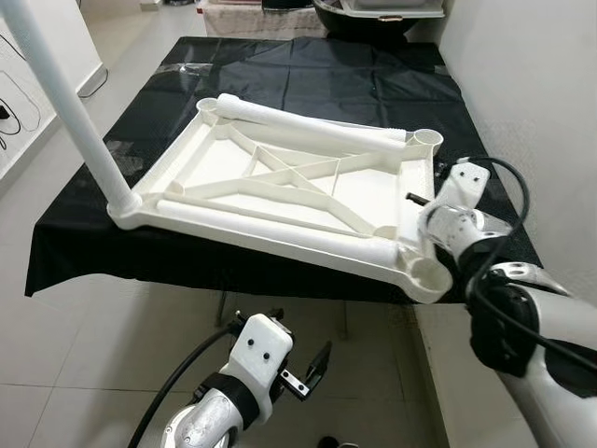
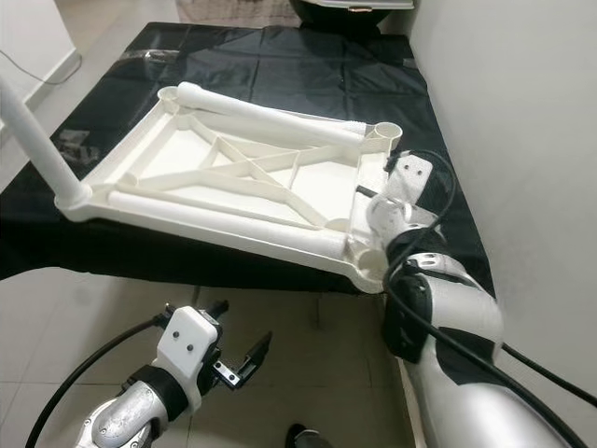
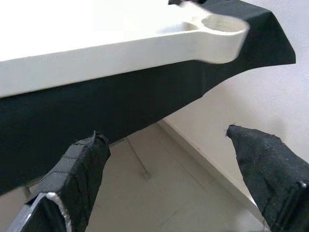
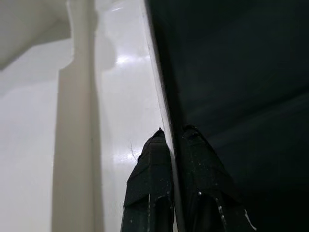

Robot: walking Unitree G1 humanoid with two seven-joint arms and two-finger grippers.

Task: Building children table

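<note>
The white tabletop [image 1: 215, 163] lies upside down on a black-covered table [image 1: 308, 84]. One white leg [image 1: 65, 103] stands in its near left corner socket, rising toward me. Two loose legs rest inside it, one along the far rim [image 1: 308, 126] and one along the near rim [image 1: 270, 224]. My right gripper [image 4: 175, 133] is at the tabletop's right edge, shut on the thin rim between its fingers [image 4: 149, 169]. The near right corner socket [image 1: 427, 273] overhangs the table edge. My left gripper [image 3: 164, 135] hangs open in front of the table's front edge, holding nothing.
A white wall [image 1: 522, 75] runs close along the table's right side. A dark container [image 1: 373, 19] sits beyond the far end. Tiled floor [image 1: 93, 355] lies in front and to the left, with cables by the left wall [image 1: 9, 112].
</note>
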